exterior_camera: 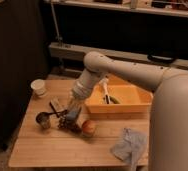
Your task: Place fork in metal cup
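Note:
The metal cup (43, 120), small, dark and shiny, stands near the front left of the wooden table (57, 150). My gripper (70, 113) hangs just right of it, well above the table, and is shut on the fork (55, 107). The fork's slim dark handle sticks out to the left from the fingers, toward the cup's rim. The fork's head is hidden by the gripper.
A white cup (38, 87) stands at the table's back left. An orange tray (121, 102) holding utensils sits to the right of the gripper. A bunch of dark grapes (67, 125) and an apple (88, 128) lie just in front of the gripper. A blue cloth (129, 145) lies at the front right.

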Motion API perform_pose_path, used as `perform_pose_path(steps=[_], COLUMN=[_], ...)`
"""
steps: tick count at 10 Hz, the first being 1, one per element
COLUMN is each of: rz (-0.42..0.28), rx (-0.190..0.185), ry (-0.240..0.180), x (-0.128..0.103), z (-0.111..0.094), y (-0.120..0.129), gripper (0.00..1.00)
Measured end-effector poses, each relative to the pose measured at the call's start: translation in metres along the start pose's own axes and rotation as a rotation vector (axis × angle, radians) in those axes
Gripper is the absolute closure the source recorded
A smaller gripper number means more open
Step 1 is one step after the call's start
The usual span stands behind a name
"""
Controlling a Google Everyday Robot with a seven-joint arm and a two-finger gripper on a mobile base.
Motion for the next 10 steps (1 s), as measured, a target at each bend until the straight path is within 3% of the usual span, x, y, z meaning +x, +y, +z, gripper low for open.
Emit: perform_pose_path(steps=[3,6,10], rz=[0.015,0.029,0.005], rx=[0.037,0.050,0.073], ry=[0.029,0.037,0.057], x=[-0.003,-0.003,-0.004], z=[0.014,0.013,0.011], y=[0.001,0.003,0.038], gripper=[0.82,0.82,0.82])
